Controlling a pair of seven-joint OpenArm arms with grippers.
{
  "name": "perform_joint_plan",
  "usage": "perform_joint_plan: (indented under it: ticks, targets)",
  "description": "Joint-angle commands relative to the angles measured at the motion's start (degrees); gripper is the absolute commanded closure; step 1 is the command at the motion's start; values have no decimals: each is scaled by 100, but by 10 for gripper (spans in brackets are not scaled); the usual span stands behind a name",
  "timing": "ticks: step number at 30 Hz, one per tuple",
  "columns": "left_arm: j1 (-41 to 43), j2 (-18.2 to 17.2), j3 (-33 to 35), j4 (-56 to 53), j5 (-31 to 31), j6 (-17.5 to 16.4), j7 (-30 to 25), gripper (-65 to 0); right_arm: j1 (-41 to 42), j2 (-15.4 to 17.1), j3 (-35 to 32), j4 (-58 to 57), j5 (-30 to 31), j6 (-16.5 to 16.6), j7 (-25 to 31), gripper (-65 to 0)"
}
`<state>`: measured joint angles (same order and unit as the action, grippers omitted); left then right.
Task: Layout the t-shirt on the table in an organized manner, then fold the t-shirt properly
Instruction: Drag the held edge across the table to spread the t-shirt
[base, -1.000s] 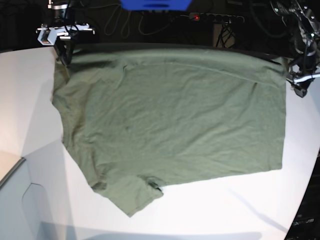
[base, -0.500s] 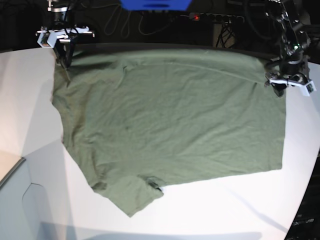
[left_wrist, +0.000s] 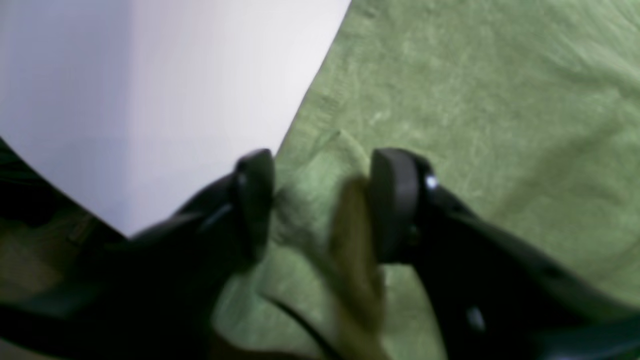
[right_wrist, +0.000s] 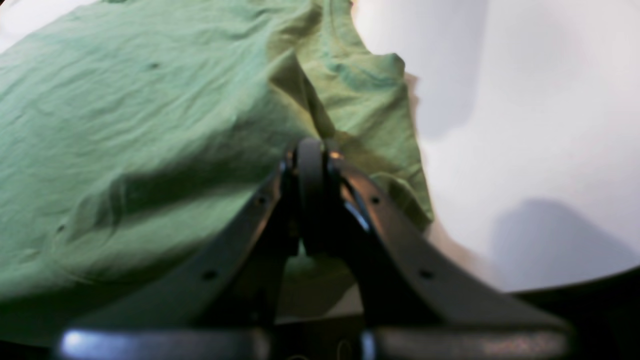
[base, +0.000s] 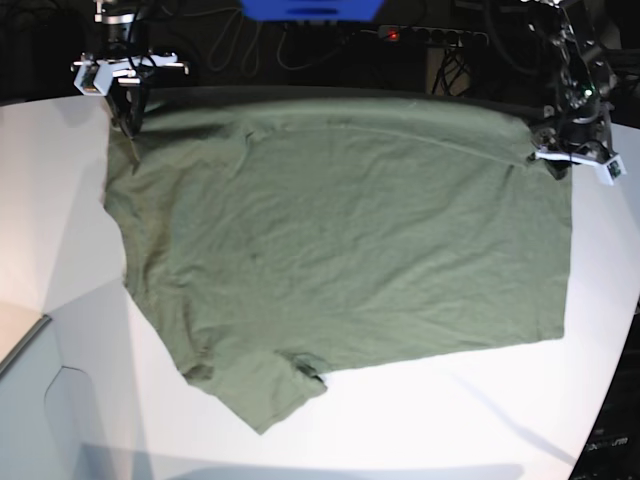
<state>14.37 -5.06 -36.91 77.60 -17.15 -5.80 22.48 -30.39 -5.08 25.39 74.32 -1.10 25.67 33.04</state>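
Olive-green cotton t-shirt (base: 340, 240): light, limp, best taken at edges. Right gripper (right_wrist: 311, 150) clenched on cloth; left gripper (left_wrist: 320, 200) straddles edge, grip unclear through blur.

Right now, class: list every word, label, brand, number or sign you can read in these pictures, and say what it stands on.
None can be read.
t-shirt: plain, no print or readable label showing.
table: bare white, no markings.
Background equipment: too dark and small to show any text.
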Motion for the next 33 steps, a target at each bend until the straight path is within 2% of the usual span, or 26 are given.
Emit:
perform_joint_plan:
  ticks: [1,5,11,20,25,28,33]
  targets:
    - [-35,-70,-6,77,-30,-13,-134,-184,-42,20,33,88,80,22,173,0]
    - [-35,-61,-6,77,-39,-13,-134,0,-42,20,33,88,80,22,173,0]
    - [71,-8,-50,437,-162,-22,-142,-2,-42,20,33,88,80,22,173,0]
    - [1468,326,-244,2196,-1208,-22,-195,-2,-33,3,6,88,80,22,173,0]
    - [1820,730,-964,2205,-1639,-22,-195,-2,-33,11,15,88,80,22,191,0]
    - [1802,809,-1246,1967,-1727,-22,-178,-2,-33,11,33,88,80,22,208,0]
    - [1618,783,-1290,1343,-1727,-22,-186,-2,-77,-6,33,88,106,22,226,0]
